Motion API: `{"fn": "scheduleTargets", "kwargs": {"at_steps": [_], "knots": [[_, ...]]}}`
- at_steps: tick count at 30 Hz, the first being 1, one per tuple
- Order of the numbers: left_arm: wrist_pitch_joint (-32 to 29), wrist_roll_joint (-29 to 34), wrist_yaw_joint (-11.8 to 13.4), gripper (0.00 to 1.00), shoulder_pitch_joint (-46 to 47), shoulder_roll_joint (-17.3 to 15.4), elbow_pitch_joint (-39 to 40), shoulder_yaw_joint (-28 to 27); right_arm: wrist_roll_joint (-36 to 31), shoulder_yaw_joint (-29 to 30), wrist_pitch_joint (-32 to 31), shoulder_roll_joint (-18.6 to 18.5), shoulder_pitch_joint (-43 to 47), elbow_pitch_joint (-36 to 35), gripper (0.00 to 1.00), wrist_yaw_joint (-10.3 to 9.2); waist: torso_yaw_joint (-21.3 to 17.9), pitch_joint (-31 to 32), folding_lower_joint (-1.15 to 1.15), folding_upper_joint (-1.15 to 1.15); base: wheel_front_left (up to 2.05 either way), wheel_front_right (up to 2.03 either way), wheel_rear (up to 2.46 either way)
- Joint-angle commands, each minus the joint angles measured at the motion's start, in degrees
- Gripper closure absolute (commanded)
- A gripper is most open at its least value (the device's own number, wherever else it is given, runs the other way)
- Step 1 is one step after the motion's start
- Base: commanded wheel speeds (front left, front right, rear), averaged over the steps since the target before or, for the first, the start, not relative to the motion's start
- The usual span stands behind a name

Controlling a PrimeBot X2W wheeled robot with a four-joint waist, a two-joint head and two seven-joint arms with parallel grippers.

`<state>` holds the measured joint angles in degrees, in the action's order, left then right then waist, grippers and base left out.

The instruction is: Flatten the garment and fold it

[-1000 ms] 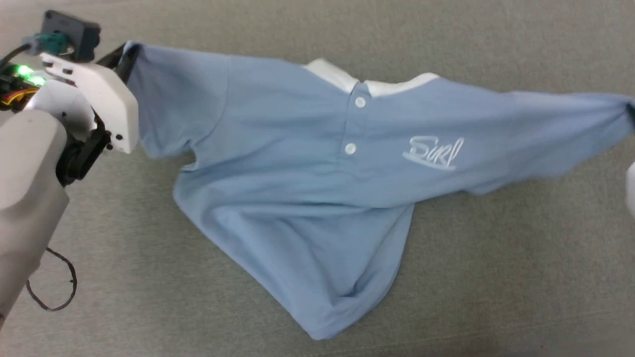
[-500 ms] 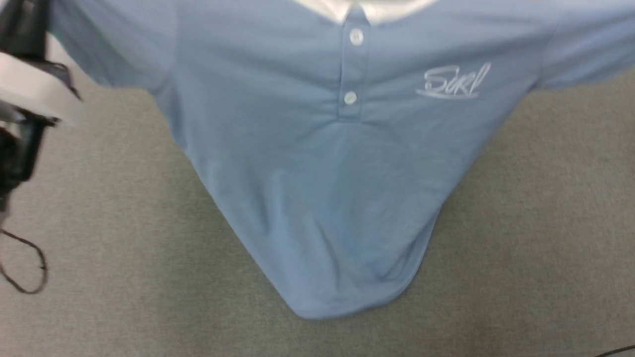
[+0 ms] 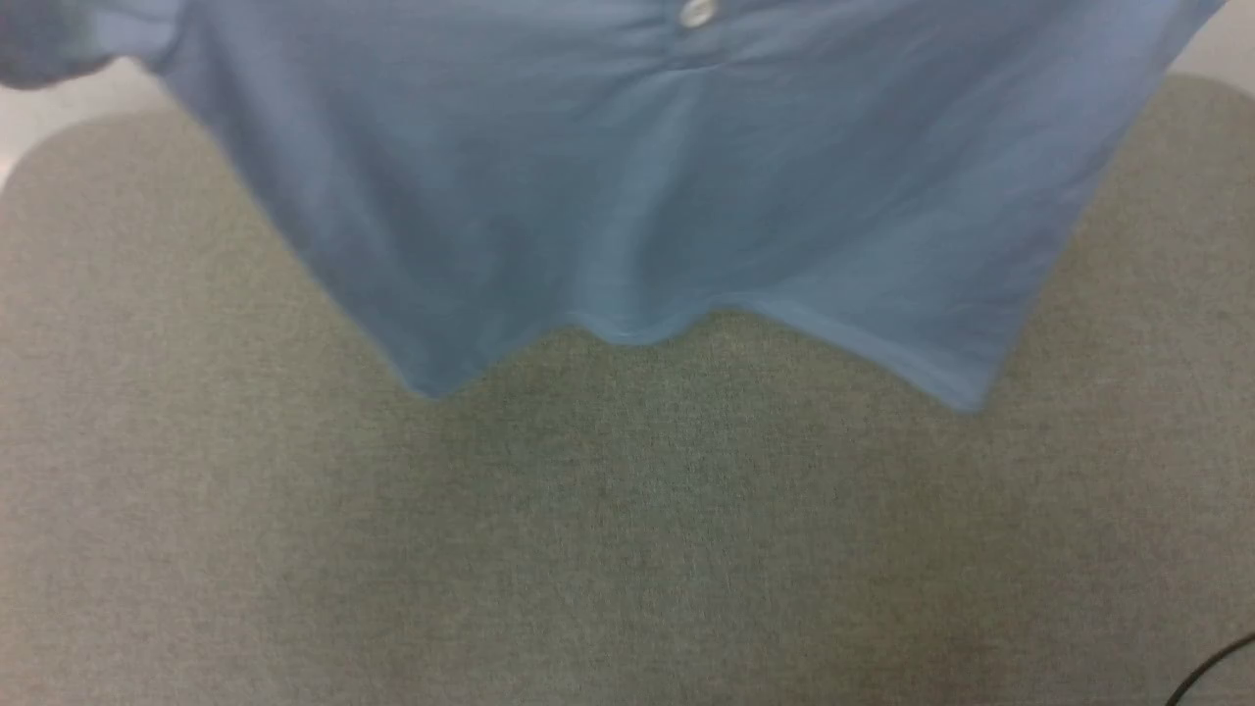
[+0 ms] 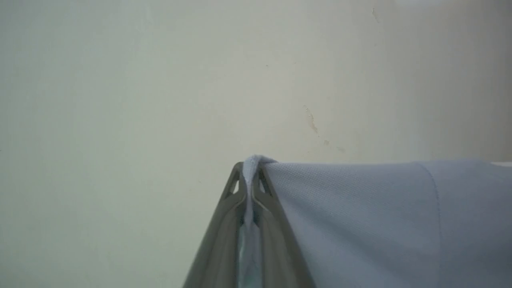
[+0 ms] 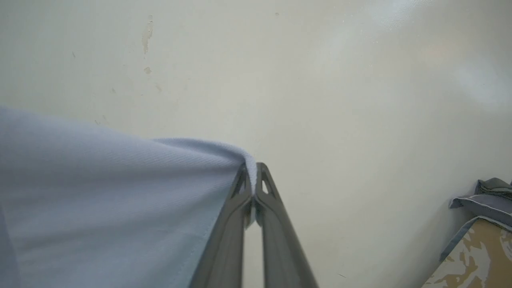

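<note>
- Head view: a second ago the garment (image 3: 627,176) was slumped partly on the grey table (image 3: 627,549), with its collar and chest script in frame. Now it hangs like a sheet across the top, with just one button (image 3: 697,12) showing. The wavy hem looks clear of the table. The camera has shifted too, so some of that is the view moving
- Left wrist view: the left gripper (image 4: 251,170) is pinched tight on a fold of the shirt's edge, and the fabric runs taut off to the right
- Right wrist view: same deal here, the right gripper (image 5: 251,172) is clamped on the opposite edge and the shirt spreads away to the left. There's a heap of cloth (image 5: 486,196) on a box (image 5: 476,256) in the corner
- My read: it's lifted and stretched out nicely, so laying it down flat comes next, and folding hasn't started
</note>
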<state>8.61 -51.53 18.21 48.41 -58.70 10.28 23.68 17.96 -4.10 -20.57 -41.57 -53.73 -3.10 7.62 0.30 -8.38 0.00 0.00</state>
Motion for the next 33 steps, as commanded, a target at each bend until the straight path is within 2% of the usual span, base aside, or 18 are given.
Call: {"fn": "scheduleTargets", "kwargs": {"at_steps": [1, 2, 5, 8, 13, 16, 19, 24, 28, 33], "knots": [[-1.5, -0.1, -0.4, 1.0, 1.9, 0.3, 0.2, 0.7, 0.3, -0.8, 0.0, -0.1, -4.0, 2.7, 1.0, -0.13, -0.5, -4.0, 0.0, 0.0, 0.0, 0.0, 0.0], [-1.5, -0.1, -0.4, 1.0, 1.9, 0.3, 0.2, 0.7, 0.3, -0.8, 0.0, -0.1, -4.0, 2.7, 1.0, -0.13, -0.5, -4.0, 0.0, 0.0, 0.0, 0.0, 0.0], [-4.3, 0.8, -1.6, 1.0, 6.4, 0.9, -1.8, 1.9, -0.6, -3.2, 1.0, -0.1, -11.7, 7.6, 1.0, -0.13, -1.0, -8.1, 0.0, 0.0, 0.0, 0.0, 0.0], [-7.5, 2.5, -4.1, 1.0, 12.6, 2.1, -5.9, 3.8, -2.5, -6.1, 3.2, 0.2, -19.8, 13.6, 1.0, -0.13, -1.8, -12.4, 0.0, 0.0, 0.0, 0.0, 0.0], [-11.4, 5.9, -8.4, 1.0, 25.9, 6.4, -15.4, 6.6, -5.0, -9.1, 7.8, 3.1, -32.1, 24.5, 1.0, -0.13, -3.2, -19.7, 0.0, 0.0, 0.0, 0.0, 0.0], [-11.3, 7.2, -10.0, 1.0, 33.8, 10.0, -22.0, 6.8, -7.0, -9.1, 11.2, 5.4, -38.3, 31.1, 1.0, -0.13, -3.8, -23.3, 0.0, 0.0, 0.0, 0.0, 0.0], [-9.2, 9.1, -11.1, 1.0, 40.8, 13.6, -28.6, 7.2, -8.9, -8.5, 15.0, 7.9, -43.7, 37.2, 1.0, -0.13, -4.0, -26.0, 0.0, 0.0, 0.0, 0.0, 0.0], [-1.5, 10.6, -12.4, 1.0, 49.7, 19.1, -37.6, 5.9, -10.9, -5.5, 20.5, 12.6, -50.1, 45.9, 1.0, -0.13, -4.1, -27.9, 0.0, 0.0, 0.0, 0.0, 0.0], [3.7, 11.9, -12.9, 1.0, 54.4, 21.5, -43.1, 5.1, -14.0, -3.7, 25.1, 14.1, -53.6, 50.7, 1.0, -0.13, -3.7, -28.6, 0.0, 0.0, 0.0, 0.0, 0.0], [6.0, 13.3, -14.3, 1.0, 55.5, 22.9, -46.2, 4.2, -16.4, -1.6, 29.2, 15.5, -55.2, 55.5, 1.0, -0.13, -2.9, -29.6, 0.0, 0.0, 0.0, 0.0, 0.0]]}}
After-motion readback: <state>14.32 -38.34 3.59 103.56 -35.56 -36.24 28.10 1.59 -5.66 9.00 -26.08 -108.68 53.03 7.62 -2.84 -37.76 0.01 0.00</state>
